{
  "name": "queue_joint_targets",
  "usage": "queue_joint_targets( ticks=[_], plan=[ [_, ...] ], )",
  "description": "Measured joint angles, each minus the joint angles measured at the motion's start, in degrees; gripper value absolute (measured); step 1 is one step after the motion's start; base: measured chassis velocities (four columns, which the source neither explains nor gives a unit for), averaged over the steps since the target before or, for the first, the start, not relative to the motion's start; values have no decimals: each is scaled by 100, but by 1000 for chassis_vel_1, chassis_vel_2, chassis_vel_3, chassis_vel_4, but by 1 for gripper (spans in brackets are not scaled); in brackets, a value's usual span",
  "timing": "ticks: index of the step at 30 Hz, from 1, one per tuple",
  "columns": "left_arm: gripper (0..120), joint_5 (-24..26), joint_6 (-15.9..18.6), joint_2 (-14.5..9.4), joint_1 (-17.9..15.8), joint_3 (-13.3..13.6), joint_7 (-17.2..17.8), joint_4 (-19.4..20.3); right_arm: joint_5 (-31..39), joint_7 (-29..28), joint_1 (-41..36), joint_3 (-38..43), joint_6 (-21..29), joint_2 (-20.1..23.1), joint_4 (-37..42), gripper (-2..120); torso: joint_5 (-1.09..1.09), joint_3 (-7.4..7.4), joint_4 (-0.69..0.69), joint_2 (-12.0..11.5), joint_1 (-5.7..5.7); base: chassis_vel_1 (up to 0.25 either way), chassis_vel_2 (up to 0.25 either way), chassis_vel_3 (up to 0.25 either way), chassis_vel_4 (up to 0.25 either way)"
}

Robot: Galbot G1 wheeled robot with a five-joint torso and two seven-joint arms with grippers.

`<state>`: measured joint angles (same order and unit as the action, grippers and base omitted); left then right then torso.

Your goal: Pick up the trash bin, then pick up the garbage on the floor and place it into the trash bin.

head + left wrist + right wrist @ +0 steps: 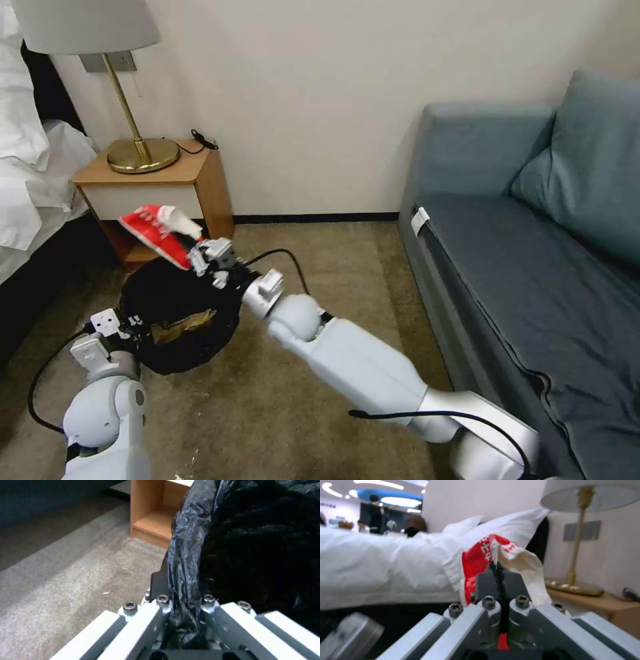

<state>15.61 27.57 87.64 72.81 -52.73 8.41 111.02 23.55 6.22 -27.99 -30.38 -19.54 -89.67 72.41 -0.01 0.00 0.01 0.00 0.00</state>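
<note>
Trash bin (180,313): crinkled glossy black plastic liner. Snack packet (160,233) above it: shiny red-and-white film. Nightstand (167,183) behind: smooth matt wood. Carpet (267,413) beneath: rough pile. Lamp base (143,155): polished brass-coloured metal.

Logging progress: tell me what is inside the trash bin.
In the trash bin, one crumpled brown paper bag lies on the black liner. Anything beneath it is hidden. The right gripper holds the red-and-white snack packet above the bin.

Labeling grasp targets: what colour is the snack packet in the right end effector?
Red and white; the snack packet shows best in the head view, held by the right end effector.
</note>
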Motion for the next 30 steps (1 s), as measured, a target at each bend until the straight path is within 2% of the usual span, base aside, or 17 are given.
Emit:
queue_joint_targets(
  ticks=[7, 8, 9, 11, 13, 15, 16, 18, 19, 21, 22, 25, 26, 30],
  plan=[
    [1, 10, -1, 1, -9, -18, 0, 5, -442, -73, -308, -55, 35, 4, -166, 2, 1, 0, -1, 0, 0, 0, 0, 0, 0],
    [1, 9, -9, 12, -11, -16, 0, -1, -502, -115, -373, -43, 35, 10, -188, 8, 1, 0, -1, 0, 0, 0, 0, 0, 0],
    [1, 9, -9, 12, -11, -16, 0, -1, -502, -115, -373, -43, 35, 10, -188, 8, 1, 0, -1, 0, 0, 0, 0, 0, 0],
    [1, 0, -16, 25, -20, -4, -2, -17, -515, -154, -419, -18, 35, 19, -193, 20, 1, 0, -2, 0, 0, 0, 0, 0, 0],
    [1, -7, -17, 28, -27, 3, -2, -24, -513, -165, -420, -7, 39, 24, -188, 23, 1, 0, -2, 0, 0, 0, 0, 0, 0],
    [1, -18, -17, 30, -64, 12, -2, -28, -486, -181, -398, 18, 60, 40, -149, 35, 1, 0, -2, 0, 0, 0, 0, 0, 0],
    [1, -18, -17, 30, -64, 12, -2, -28, -486, -181, -398, 18, 60, 40, -149, 35, 1, 0, -2, 0, 0, 0, 0, 0, 0],
    [1, -19, -8, 29, -95, 17, -1, -27, -447, -182, -355, 84, 84, 48, -109, 45, 1, 0, -2, 0, 0, 0, 0, 0, 0],
    [1, -19, -8, 29, -95, 17, -1, -27, -447, -182, -355, 84, 84, 48, -109, 45, 1, 0, -2, 0, 0, 0, 0, 0, 0],
    [1, -19, 8, 16, -105, 14, 2, -18, -379, -187, -304, 215, 130, 52, -75, 55, 1, 0, -2, 0, 0, 0, 0, 0, 0],
    [1, -19, 8, 16, -105, 14, 2, -18, -379, -187, -304, 215, 130, 52, -75, 55, 1, 0, -2, 0, 0, 0, 0, 0, 0],
    [1, -4, 9, -6, -101, -24, 3, -15, -318, -298, -156, 467, 216, 96, -64, 71, 1, 0, -2, 0, 0, 0, 0, 0, 0],
    [1, -4, 9, -6, -101, -24, 3, -15, -318, -298, -156, 467, 216, 96, -64, 71, 1, 0, -2, 0, 0, 0, 0, 0, 0],
    [1, 48, 9, -22, -42, -86, -3, 18, -553, -636, 284, 863, 408, 200, -505, 88, 3, 0, -1, 0, 0, 0, 0, 0, 0]
  ],
)
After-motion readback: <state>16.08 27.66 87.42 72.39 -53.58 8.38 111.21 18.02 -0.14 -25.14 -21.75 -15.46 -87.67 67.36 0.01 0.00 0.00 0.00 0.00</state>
